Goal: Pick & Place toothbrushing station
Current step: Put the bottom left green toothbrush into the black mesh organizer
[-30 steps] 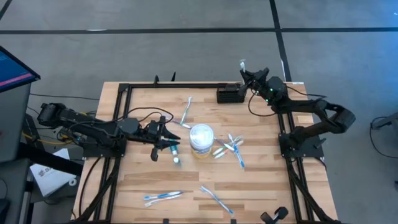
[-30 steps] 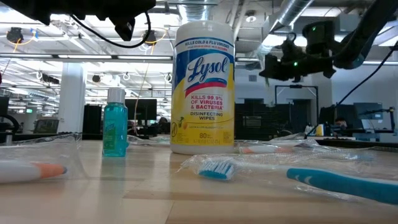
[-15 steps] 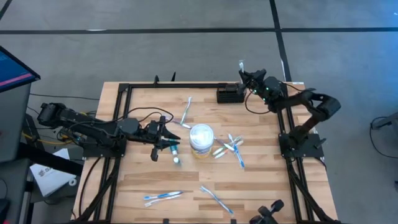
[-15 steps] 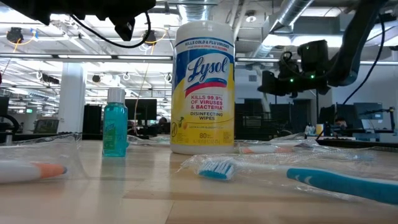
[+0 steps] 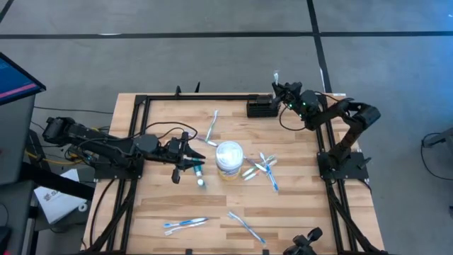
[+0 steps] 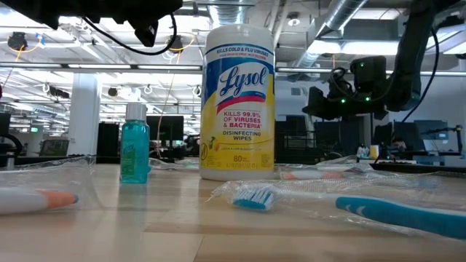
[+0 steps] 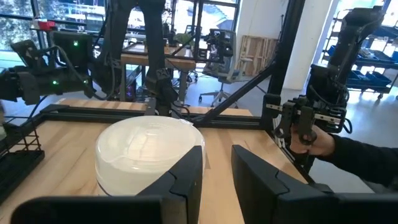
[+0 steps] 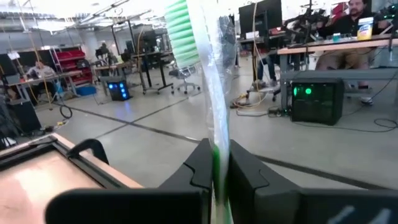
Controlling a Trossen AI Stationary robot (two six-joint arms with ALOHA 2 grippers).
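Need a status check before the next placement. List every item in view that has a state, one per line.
right gripper: shut on a green wrapped toothbrush, held upright beside the rack
left gripper: partly open, empty, facing the wipes tub
toothbrushing station: upright at the table's far edge, open top
wipes tub: upright, lid shut
blue bottle: upright, cap on
loose toothbrushes: lying flat, wrapped

2 dark jointed arms, looped black cables, green lights on right wrist

Even bright overhead light; low-view foreground blurred.
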